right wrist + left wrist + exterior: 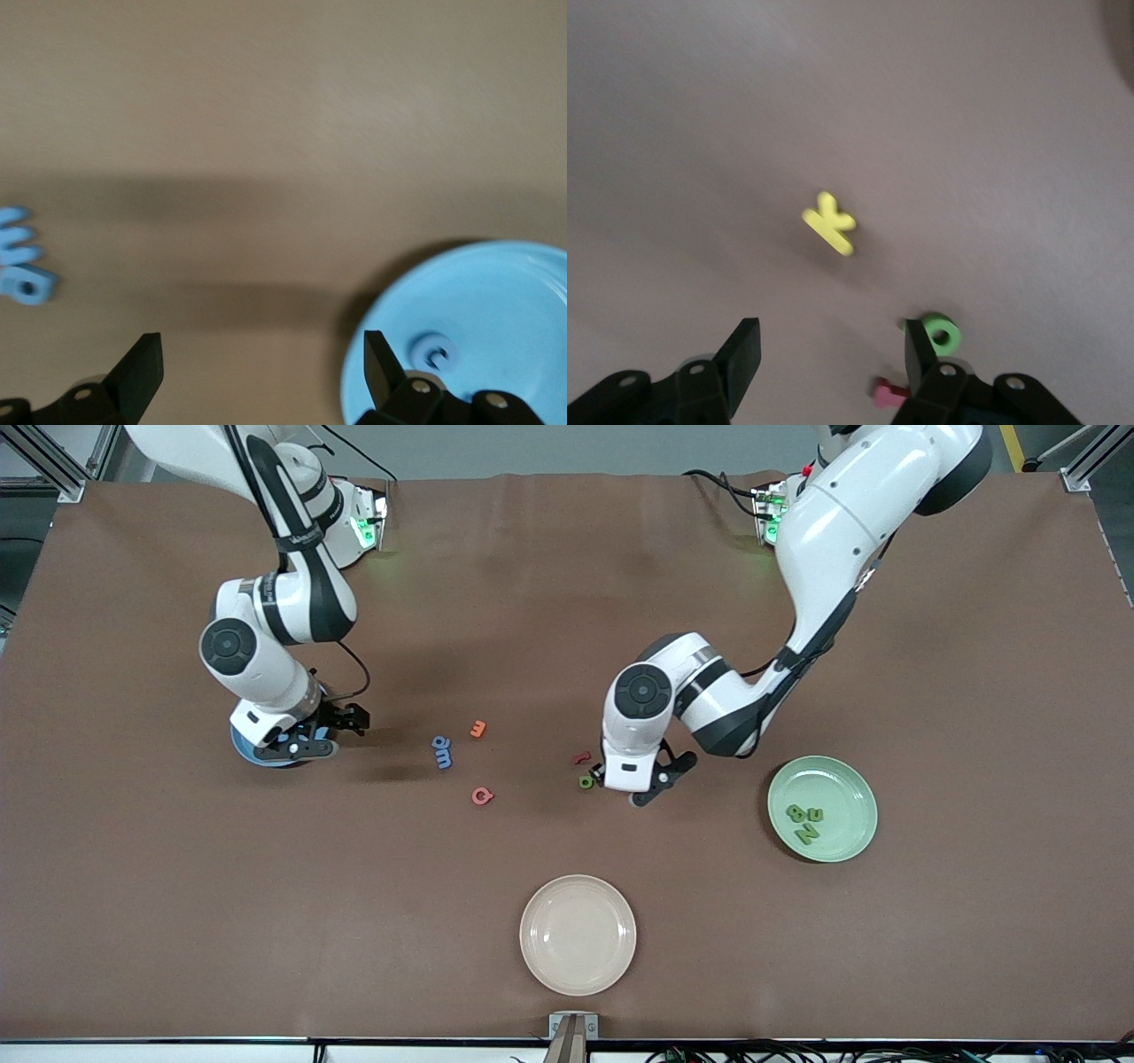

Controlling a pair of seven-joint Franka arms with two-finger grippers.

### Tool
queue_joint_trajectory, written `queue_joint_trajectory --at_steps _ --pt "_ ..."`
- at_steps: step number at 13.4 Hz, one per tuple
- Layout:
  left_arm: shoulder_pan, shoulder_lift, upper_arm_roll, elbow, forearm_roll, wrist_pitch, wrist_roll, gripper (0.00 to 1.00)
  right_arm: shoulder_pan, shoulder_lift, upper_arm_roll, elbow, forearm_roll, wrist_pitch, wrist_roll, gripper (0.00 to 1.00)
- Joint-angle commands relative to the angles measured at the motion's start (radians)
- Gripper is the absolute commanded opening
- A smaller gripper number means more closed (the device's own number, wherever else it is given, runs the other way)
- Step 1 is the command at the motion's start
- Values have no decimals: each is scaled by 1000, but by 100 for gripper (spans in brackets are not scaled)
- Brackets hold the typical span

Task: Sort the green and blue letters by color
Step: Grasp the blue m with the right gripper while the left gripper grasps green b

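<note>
Two blue letters [441, 751] lie together mid-table; the right wrist view shows them too [22, 257]. Another blue letter [434, 351] lies in the blue plate [496, 301]. My right gripper [350, 722] hangs open and empty over that plate's edge [266, 762]. A green letter O [586, 781] lies on the table just outside one finger [920, 347] of my open, empty left gripper [631, 786]. Three green letters [804, 819] sit in the green plate [855, 779] toward the left arm's end.
A yellow K [829, 223] lies on the table ahead of the left gripper. A red letter [581, 758] lies beside the green O. An orange letter [478, 729] and a pink one [481, 795] flank the blue pair. A cream plate [578, 934] sits near the front edge.
</note>
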Motion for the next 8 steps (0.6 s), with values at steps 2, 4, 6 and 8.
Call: queue_joint_trajectory --at_steps 2,4,6,8 --pt "-98 61 79 70 14 48 -58 66 26 104 46 129 4 -18 -8 100" --pt "-154 95 120 123 12 64 -125 63 28 141 66 179 29 -31 -8 100" --pt "-188 132 139 184 11 64 -179 62 17 183 109 224 69 -31 -22 100" --pt "-195 141 140 189 11 64 -197 60 19 227 131 267 121 -31 -26 100"
